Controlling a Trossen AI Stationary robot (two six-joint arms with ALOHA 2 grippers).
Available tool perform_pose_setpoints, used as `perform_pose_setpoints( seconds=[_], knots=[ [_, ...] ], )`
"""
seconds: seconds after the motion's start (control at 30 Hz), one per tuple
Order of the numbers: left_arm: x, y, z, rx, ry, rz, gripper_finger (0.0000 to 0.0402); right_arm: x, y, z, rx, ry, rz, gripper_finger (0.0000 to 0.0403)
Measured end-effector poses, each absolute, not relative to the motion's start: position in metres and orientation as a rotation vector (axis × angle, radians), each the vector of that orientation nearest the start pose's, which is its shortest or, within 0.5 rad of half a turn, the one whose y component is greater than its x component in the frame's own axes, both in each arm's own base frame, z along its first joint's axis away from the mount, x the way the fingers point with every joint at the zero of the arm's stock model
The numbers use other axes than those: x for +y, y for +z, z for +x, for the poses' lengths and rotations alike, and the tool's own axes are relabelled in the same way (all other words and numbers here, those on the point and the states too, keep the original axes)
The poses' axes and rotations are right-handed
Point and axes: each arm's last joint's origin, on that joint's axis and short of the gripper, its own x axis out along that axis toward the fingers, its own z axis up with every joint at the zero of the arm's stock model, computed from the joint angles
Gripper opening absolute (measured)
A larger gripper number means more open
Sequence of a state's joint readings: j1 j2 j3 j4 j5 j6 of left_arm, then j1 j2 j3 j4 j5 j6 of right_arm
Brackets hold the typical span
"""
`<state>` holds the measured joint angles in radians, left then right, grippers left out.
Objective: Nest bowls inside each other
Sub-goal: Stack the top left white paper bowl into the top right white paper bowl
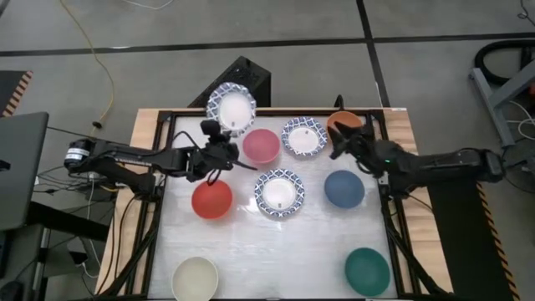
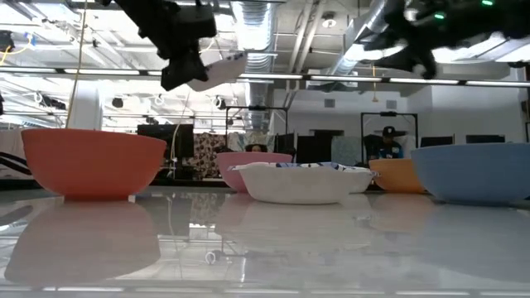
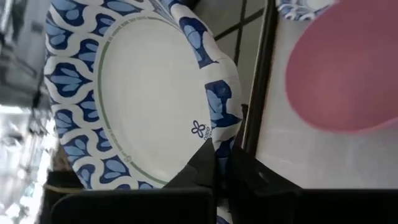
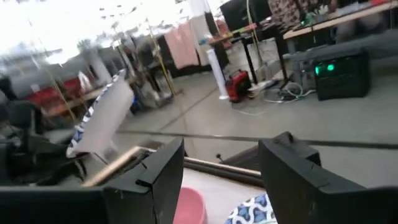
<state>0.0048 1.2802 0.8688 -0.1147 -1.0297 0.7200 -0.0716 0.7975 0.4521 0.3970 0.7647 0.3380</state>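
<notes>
My left gripper [image 1: 222, 134] is shut on a white bowl with a blue patterned rim [image 1: 231, 109], raised over the table's far edge. Beside it on the table rest a pink bowl [image 1: 261, 145] and a second patterned bowl [image 1: 303, 136]. A third patterned bowl [image 1: 279, 192] sits in the middle, between a red bowl [image 1: 211, 199] and a blue one [image 1: 343, 189]. Cream [image 1: 195, 278] and teal [image 1: 367, 270] bowls stand near the front. My right gripper [image 4: 221, 180] hangs open and empty above the table, next to the orange bowl [image 1: 344, 122]. My left gripper pinches the raised bowl's patterned rim [image 3: 214, 134] between its two fingers [image 3: 202, 171], one on the inner side and one on the outer. The fingers come nearly level from the table's left side. The bowl is lifted clear, opening upward and a little tilted.
A black frame rail [image 1: 159, 180] runs round the white tabletop. A black box [image 1: 247, 77] stands just beyond the far edge, and a laptop [image 1: 18, 167] lies off the left side. Bare table shows between the cream and teal bowls [image 1: 280, 259].
</notes>
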Motion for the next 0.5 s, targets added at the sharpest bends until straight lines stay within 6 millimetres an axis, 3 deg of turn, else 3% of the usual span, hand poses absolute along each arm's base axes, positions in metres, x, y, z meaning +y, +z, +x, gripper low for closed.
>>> perform_pose_setpoints(
  seconds=[0.3, 0.5],
  knots=[
    [0.022, 0.251, 0.289, 0.942, 0.806, 1.113, 0.0000, -0.047, 0.315, 0.219, -0.193, -0.638, 0.368, 0.0224],
    [0.022, 0.242, 0.306, 0.958, 0.808, 1.216, 0.0000, -0.058, 0.319, 0.252, -0.131, -0.660, 0.315, 0.0224]
  ],
)
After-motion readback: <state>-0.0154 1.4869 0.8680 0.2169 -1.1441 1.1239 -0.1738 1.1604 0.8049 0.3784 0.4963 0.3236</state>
